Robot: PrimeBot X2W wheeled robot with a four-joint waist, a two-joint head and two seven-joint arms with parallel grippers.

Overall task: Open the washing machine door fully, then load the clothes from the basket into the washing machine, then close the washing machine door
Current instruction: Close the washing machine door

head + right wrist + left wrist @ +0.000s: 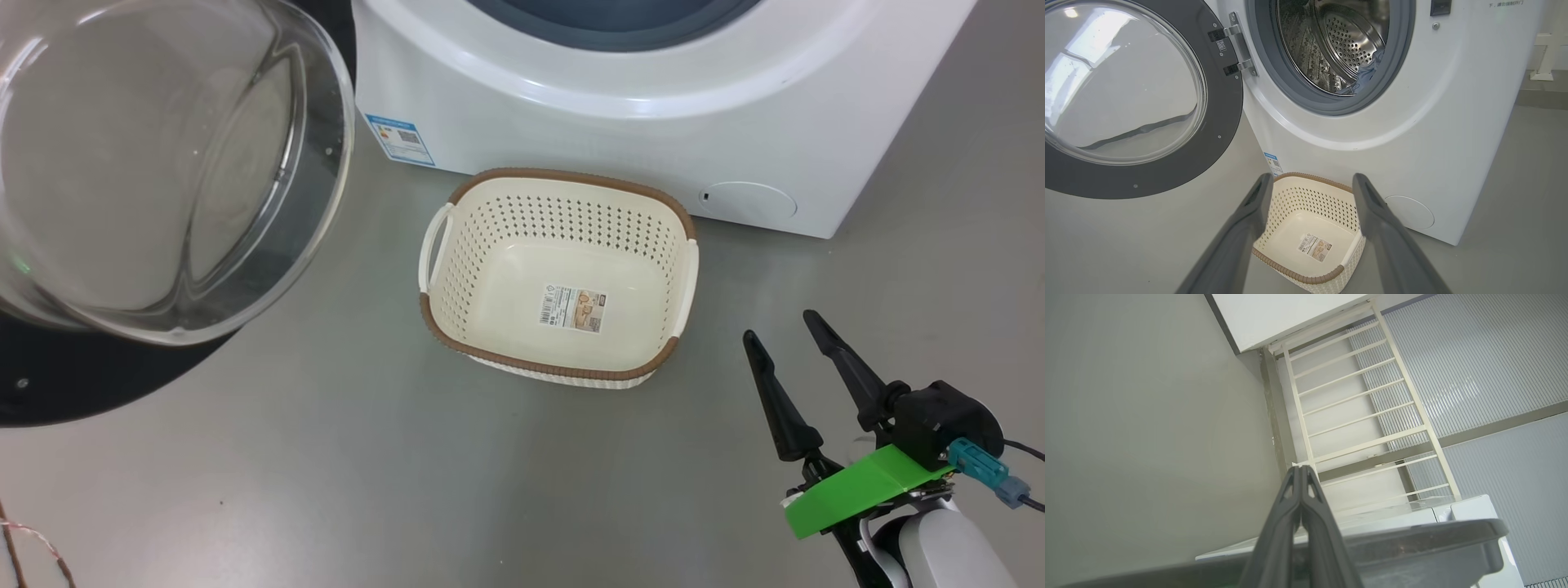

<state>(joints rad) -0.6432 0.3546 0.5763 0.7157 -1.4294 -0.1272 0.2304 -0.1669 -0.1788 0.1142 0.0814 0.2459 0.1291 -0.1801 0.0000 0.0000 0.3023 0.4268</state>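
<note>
Cream perforated plastic basket [563, 174] lies empty — best push the round black-rimmed glass door [1126, 94] shut with the left gripper [1301, 467], fingers together; right gripper [778, 325] waits, fingers apart.

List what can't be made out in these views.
- Clothes: right wrist view, one blue fold shows; the gasket hides the rest.
- Label on the basket floor: head view, print too small.
- Washing machine opening: head view, cut off by the top edge.
- Dark edge below the shut left gripper: left wrist view, blurred, unidentifiable.
</note>
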